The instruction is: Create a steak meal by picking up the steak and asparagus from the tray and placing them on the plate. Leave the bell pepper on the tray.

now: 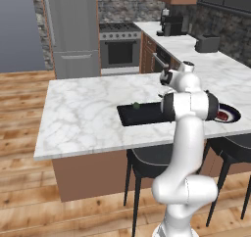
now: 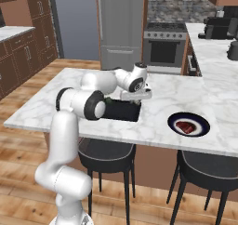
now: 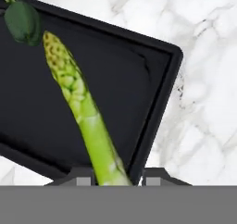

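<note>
The gripper was seen in the hand view with its two dark finger tips standing on either side of the base of the asparagus, the stalk lying between them and running up and away toward its bumpy yellow-green tip. The fingers appeared pressed against the stalk, so the asparagus was judged to be pinched at its lower end. Whether the stalk was raised off the tray or resting on it could not be told.

The tray, flat and black with a low rim, was seen under the asparagus on the white marble worktop, one of its corners showing at the upper right of the hand view. The bell pepper, a small rounded dark green lump, was seen on the tray near the asparagus tip, just beside it.

In the left base view the tray was seen on the worktop with the bell pepper on it near its far edge, the rest being covered by the arm. The plate was partly seen to the right of the arm.

In the right base view the plate, dark-rimmed with a white centre, was seen on the worktop well apart from the tray, and the steak, a red slab, was seen lying on it.
</note>
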